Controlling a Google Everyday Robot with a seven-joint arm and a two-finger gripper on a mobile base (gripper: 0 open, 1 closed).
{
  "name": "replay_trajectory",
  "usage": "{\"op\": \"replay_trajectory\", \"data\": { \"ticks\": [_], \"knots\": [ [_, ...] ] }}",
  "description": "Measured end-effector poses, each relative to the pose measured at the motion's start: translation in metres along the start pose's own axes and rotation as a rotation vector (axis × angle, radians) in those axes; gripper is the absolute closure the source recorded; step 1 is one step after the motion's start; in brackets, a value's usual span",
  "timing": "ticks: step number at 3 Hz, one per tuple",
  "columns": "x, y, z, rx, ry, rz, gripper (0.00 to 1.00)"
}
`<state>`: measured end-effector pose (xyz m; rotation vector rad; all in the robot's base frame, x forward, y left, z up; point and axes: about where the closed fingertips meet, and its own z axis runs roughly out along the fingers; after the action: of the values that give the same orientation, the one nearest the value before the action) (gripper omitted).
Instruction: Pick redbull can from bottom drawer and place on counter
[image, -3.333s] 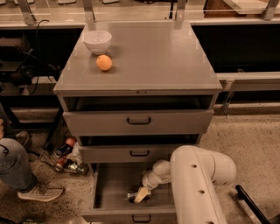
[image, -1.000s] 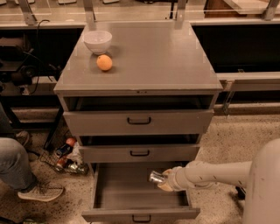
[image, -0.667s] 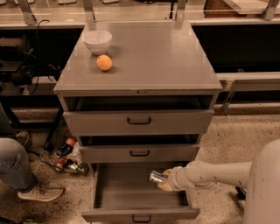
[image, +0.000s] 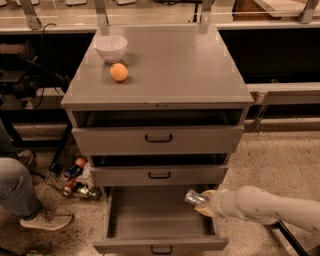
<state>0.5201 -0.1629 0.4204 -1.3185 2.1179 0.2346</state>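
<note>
My gripper is at the end of the white arm that reaches in from the right. It is shut on the redbull can, a small silver can held tilted, just above the right side of the open bottom drawer. The drawer's grey floor under it is bare. The counter is the flat grey top of the cabinet, well above the gripper.
A white bowl and an orange fruit sit on the counter's back left. The two upper drawers are slightly open. Loose cans and clutter lie on the floor at the left, beside a person's leg and shoe.
Over the past seconds the arm has lifted out of the drawer with the can. It now reaches in from the right, the can raised above the drawer's right side. In the last second it kept moving.
</note>
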Motion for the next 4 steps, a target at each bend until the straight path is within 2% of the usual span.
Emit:
{"op": "replay_trajectory", "data": {
  "ticks": [1,2,3,4],
  "knots": [
    [-0.016,-0.036,-0.103,0.148,-0.001,-0.031,1.00],
    [-0.030,-0.056,-0.159,0.228,0.001,-0.059,1.00],
    [-0.030,-0.056,-0.159,0.228,0.001,-0.059,1.00],
    [-0.037,-0.069,-0.191,0.259,-0.036,-0.040,1.00]
  ]
}}
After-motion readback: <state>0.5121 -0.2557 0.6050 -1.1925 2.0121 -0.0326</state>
